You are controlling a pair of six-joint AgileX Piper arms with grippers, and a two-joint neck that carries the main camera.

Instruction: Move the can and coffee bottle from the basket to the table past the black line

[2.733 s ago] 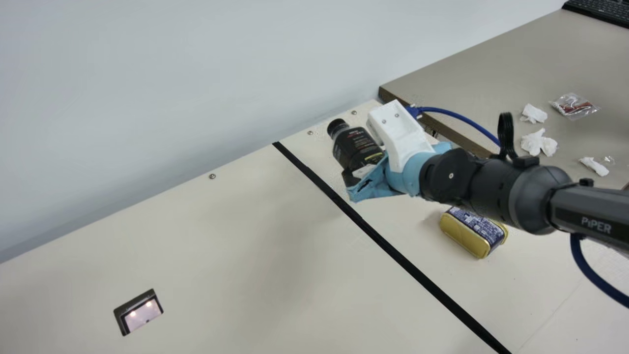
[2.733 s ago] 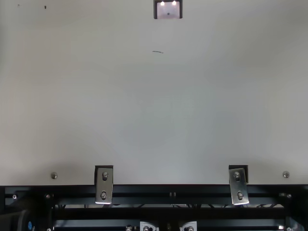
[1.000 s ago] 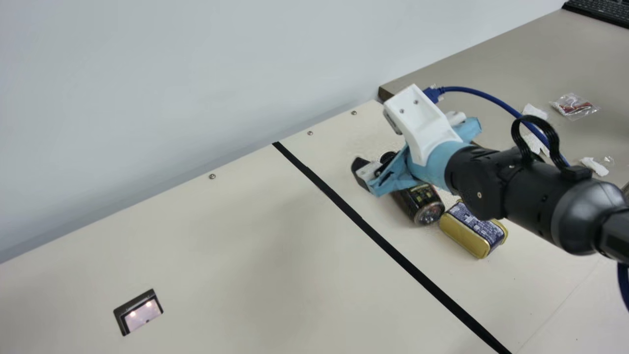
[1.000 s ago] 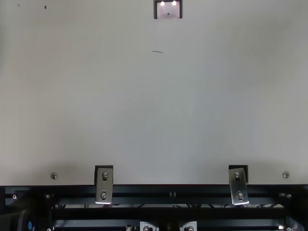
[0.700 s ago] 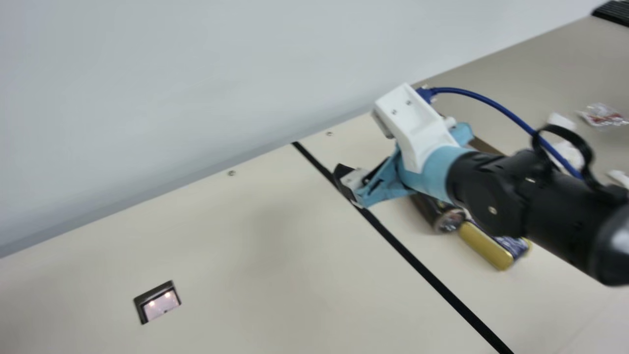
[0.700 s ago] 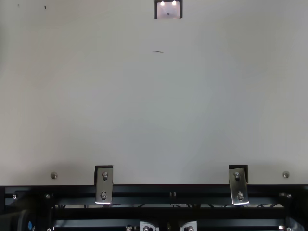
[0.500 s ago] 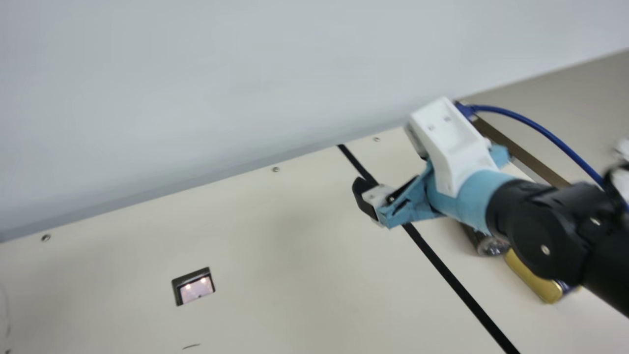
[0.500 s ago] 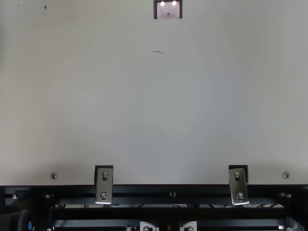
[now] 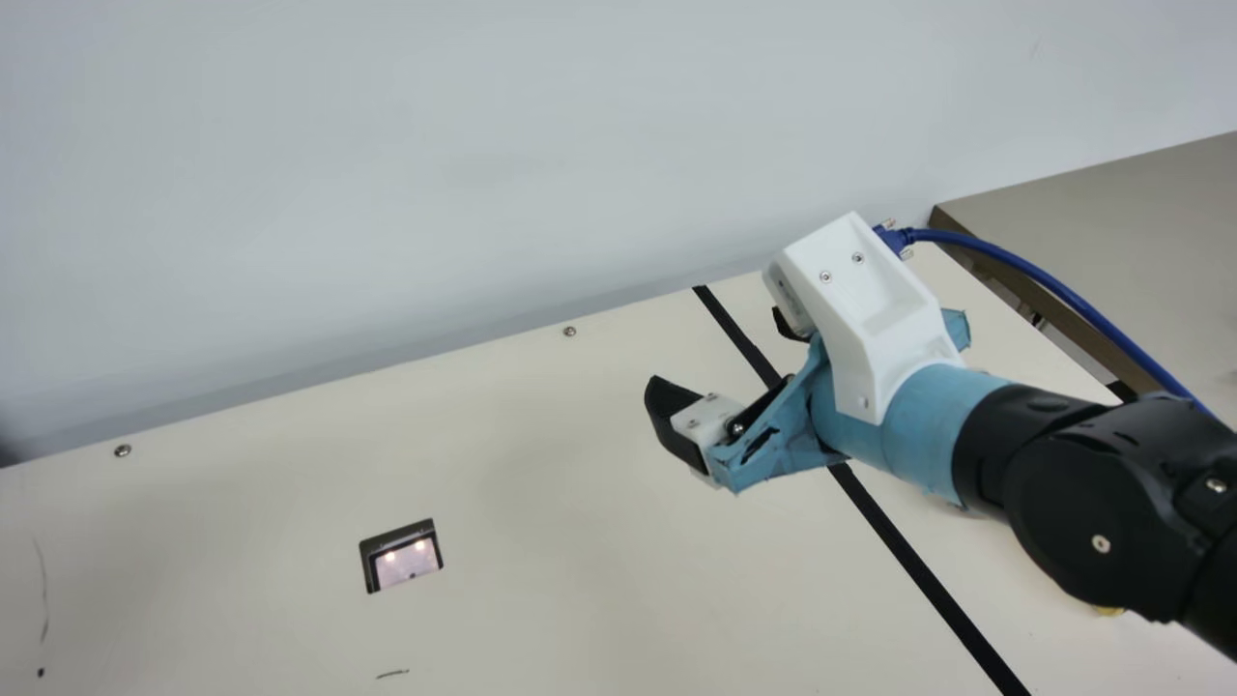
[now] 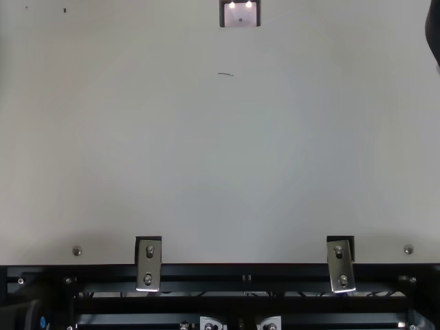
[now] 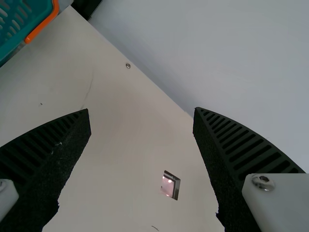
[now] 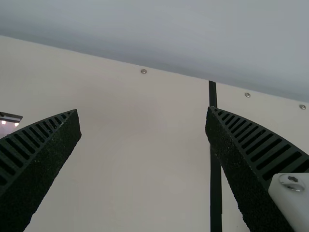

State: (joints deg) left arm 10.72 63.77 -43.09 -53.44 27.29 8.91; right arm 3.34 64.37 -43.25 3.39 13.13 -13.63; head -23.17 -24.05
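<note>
Can [image 9: 1108, 610] lies beneath the right arm, right of the black line [image 9: 920, 568] in the main view, too covered to tell its long axis. Teal basket [image 11: 32, 23] stands well away from that line; what it holds, one cannot tell. Right tool [image 9: 719, 348] hangs by the line, released, fingers spread; left tool [image 11: 142, 109] is likewise parted and gripping nothing.

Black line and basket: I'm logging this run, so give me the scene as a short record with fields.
right gripper: open, empty, above the table
left gripper: open, empty
black line: on the table, passing beneath the right arm
basket: teal with an orange part, in the left wrist view
yellow bit: below the right arm, perhaps the can
</note>
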